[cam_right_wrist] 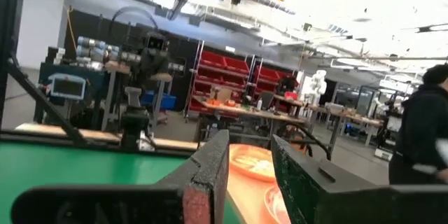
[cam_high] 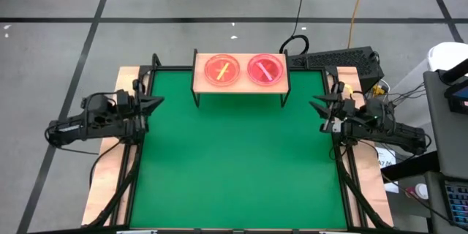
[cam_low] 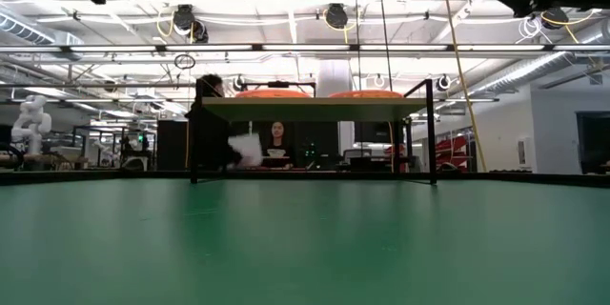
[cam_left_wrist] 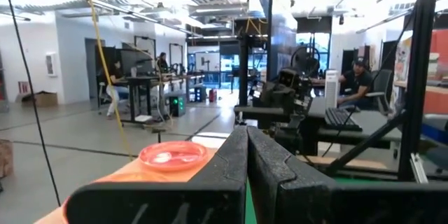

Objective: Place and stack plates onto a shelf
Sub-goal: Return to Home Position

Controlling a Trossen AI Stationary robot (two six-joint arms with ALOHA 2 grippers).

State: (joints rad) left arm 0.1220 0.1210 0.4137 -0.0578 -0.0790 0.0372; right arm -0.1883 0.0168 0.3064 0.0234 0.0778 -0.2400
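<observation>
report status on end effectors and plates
Left end effector shut, empty, at table's left edge; right end effector open, empty, at right edge. Plates in two stacks on the shelf. No obstruction seen.

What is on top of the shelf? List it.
Two stacks side by side on the shelf: orange-topped stack and pink-topped stack. Plates beneath the tops are covered.
</observation>
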